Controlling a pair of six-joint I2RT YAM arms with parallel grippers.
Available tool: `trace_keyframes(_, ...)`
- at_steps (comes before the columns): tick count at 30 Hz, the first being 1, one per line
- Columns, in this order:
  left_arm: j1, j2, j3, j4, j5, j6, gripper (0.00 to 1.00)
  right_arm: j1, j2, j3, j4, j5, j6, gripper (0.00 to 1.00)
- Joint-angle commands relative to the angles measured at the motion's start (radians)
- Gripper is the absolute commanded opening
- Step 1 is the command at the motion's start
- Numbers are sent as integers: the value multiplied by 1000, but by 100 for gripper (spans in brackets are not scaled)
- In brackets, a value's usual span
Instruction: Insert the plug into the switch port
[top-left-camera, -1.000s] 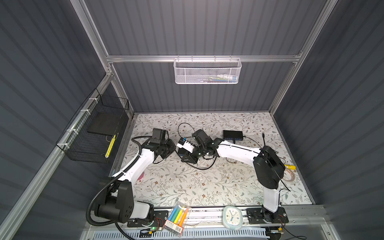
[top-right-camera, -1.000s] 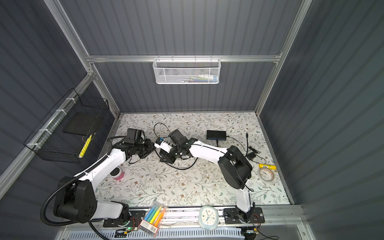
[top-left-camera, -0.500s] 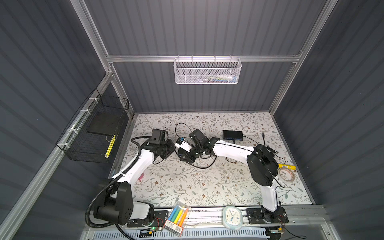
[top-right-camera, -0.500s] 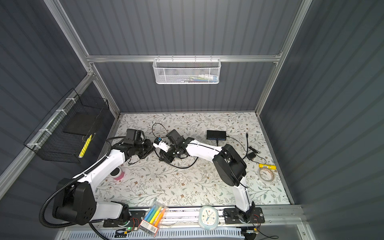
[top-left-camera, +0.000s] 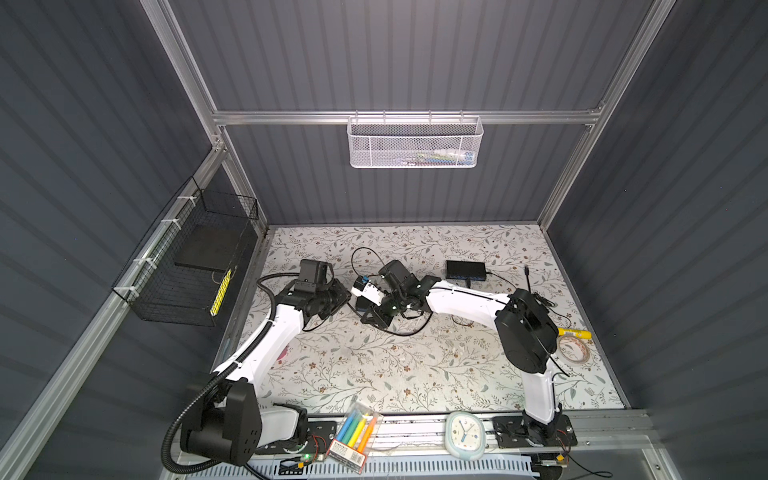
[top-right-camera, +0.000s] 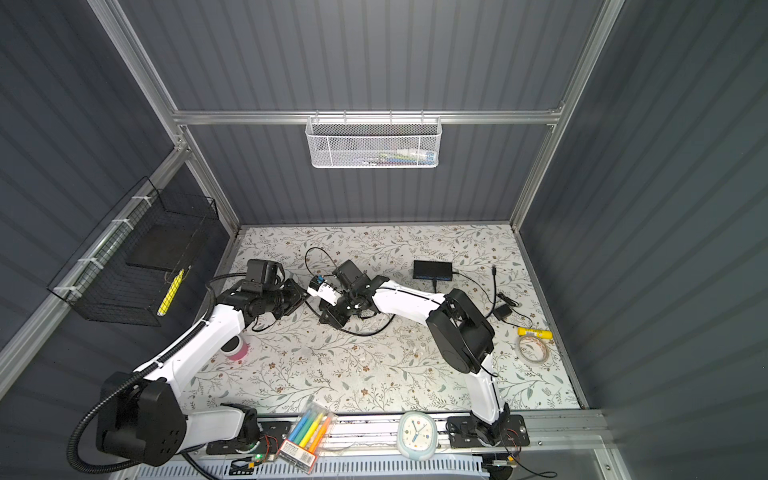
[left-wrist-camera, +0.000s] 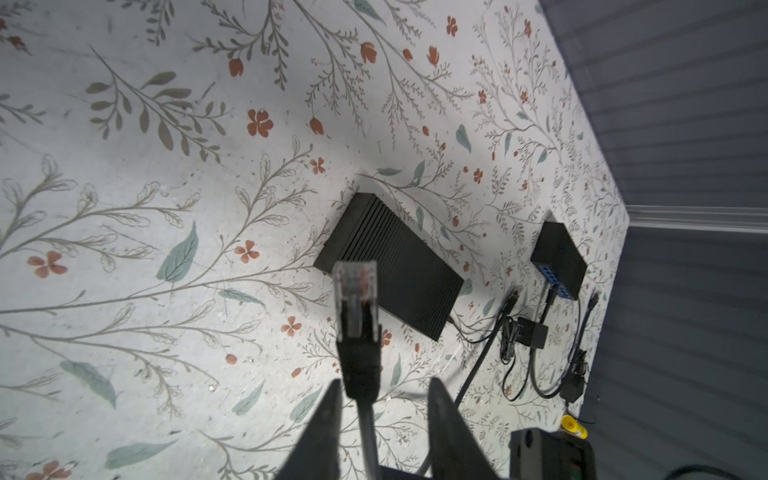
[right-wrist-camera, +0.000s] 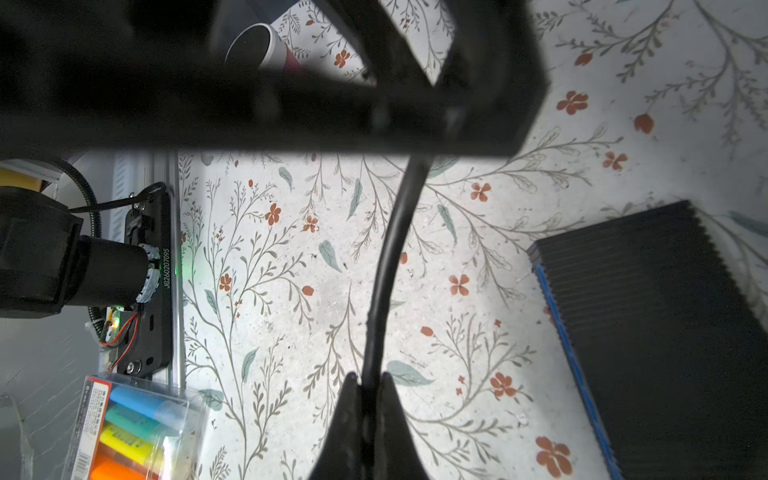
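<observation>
Right gripper (right-wrist-camera: 368, 380) has slid leftward, now pinched tight on cable (right-wrist-camera: 390, 249) | left gripper (left-wrist-camera: 384, 399) jaws parted, clear of plug (left-wrist-camera: 355, 299) (poking out between them) | switch (left-wrist-camera: 390, 257) just beyond, ports hidden from here

Mat (top-left-camera: 395, 365) brightly lit; right wrist view's near foreground dark and blurred.
</observation>
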Motion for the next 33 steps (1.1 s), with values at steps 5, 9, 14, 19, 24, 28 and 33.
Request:
trace_keyframes(5,135,-61,85,-86,11,118,45,-3,-68,-60,0,10,-10,0)
trace_keyframes(9,173,-55,100,-103,26,163,47,-10,-103,-103,18,-19,-10,0)
trace_keyframes(14,182,-10,75,-35,135,178,47,-25,-151,-156,40,-62,-20,0)
trace_keyframes(19,182,69,85,17,374,234,47,-35,-172,-173,42,-93,-31,0)
trace_keyframes(24,182,84,71,50,472,254,46,-38,-177,-169,46,-121,-33,0)
trace_keyframes(28,182,66,65,65,481,252,45,-39,-179,-167,47,-132,-33,0)
trace_keyframes(33,182,64,57,82,501,240,41,-41,-179,-171,49,-136,-33,0)
